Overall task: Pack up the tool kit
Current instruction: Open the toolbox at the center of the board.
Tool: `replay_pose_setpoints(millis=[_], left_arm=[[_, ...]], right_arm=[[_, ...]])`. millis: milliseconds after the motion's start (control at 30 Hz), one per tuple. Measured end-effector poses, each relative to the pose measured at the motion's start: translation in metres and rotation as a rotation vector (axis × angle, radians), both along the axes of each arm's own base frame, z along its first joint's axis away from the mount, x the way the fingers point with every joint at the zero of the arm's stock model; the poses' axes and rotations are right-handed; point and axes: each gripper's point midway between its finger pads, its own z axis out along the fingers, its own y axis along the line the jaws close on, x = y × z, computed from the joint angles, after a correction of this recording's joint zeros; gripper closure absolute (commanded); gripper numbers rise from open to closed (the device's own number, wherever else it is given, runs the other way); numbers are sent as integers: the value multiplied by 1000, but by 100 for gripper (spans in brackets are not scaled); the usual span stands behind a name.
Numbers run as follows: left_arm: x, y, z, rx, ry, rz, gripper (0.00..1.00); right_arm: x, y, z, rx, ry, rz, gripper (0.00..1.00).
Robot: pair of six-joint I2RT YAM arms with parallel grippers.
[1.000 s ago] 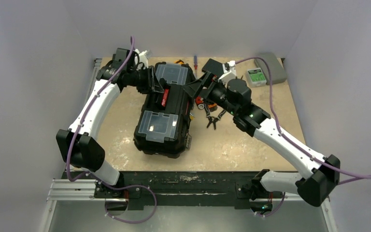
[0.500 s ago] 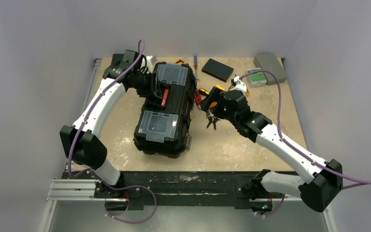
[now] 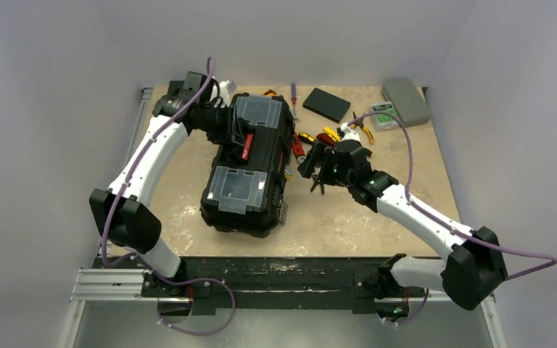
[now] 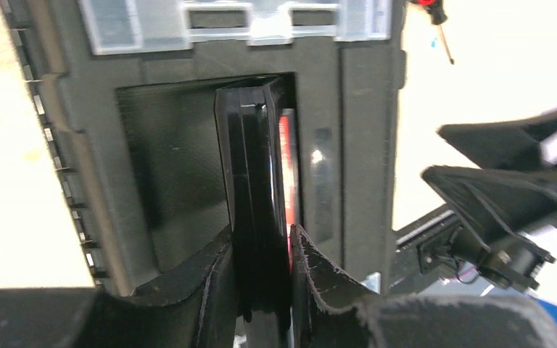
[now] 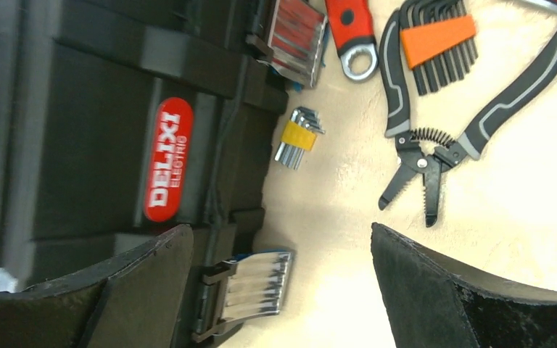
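The counter [image 3: 377,217] carries the tool kit [image 3: 250,163] at centre-left, lid down, its long axis running near to far. The left pincer [image 4: 261,268] is clamped narrowly on the top handle [image 4: 250,167]. The right pincer [image 5: 275,283] hangs wide and empty at the box's right flank. Loose pliers [image 5: 435,145] and hex keys [image 5: 299,136] lie just beyond its fingertips, nearer this arm.

The left arm [image 3: 149,156] is stretching forward, its left gripper [image 4: 261,243] pinching the tool kit's handle [image 4: 252,159] between both fingers. The right arm [image 3: 413,214] is angling inward, its right gripper [image 5: 279,239] hovering with jaws spread wide, holding nothing.
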Motion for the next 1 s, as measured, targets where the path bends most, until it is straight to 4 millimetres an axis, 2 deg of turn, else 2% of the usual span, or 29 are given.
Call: replay_pose_setpoints(millis=[167,267,367,400,533,600,800,1000], left_arm=[[-4,-4,13,-48,13,-8,100],[-3,1,15,-85,33,8,100],[-2,7,21,-137,47,28,100],[-2,9,22,-155,51,32,100],[0,19,27,-226,61,59,100],[-1,24,30,-251,55,71,100],[0,37,39,-291,32,104,100],[0,39,39,-309,32,104,100]], right_arm=[[1,12,-30,53,62,85,14],[1,25,-33,97,70,142,16],[2,38,-29,148,62,191,26],[4,41,-28,163,58,200,32],[11,48,-28,212,64,191,82],[13,49,-33,223,82,180,100],[22,62,-44,272,138,188,100],[34,85,-35,352,131,246,100]])
